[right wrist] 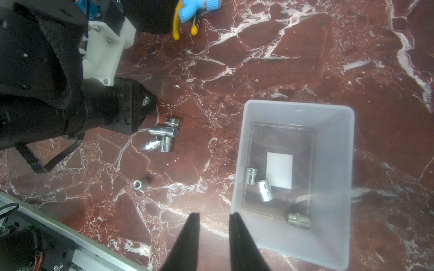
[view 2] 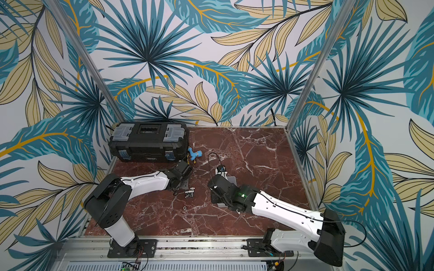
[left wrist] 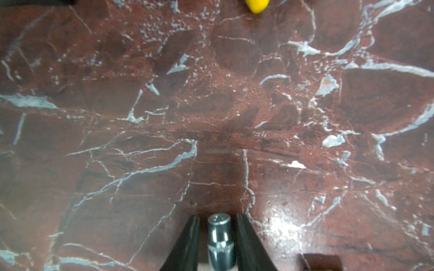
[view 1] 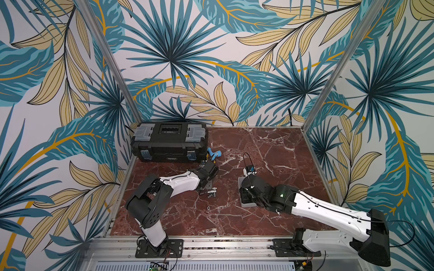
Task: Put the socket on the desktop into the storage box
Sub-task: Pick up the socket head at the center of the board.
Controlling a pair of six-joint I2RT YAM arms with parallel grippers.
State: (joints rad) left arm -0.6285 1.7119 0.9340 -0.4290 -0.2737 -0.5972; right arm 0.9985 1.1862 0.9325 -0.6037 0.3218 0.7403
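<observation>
left gripper (left wrist: pixel 218 217) up close, black jaws clamped on a chrome socket (left wrist: pixel 220 241) over the red-brown marble desktop (left wrist: pixel 211 93). right gripper (right wrist: pixel 215 214) hovers at the rim of the pale grey storage box (right wrist: pixel 328 110), jaws slightly apart, empty. three sockets (right wrist: pixel 265 190) lie inside it; a cluster of four (right wrist: pixel 164 133) and one stray (right wrist: pixel 137 184) sit on the desktop.

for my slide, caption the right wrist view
Left gripper gripping a socket; five sockets on the desktop, three sockets in the storage box
</observation>
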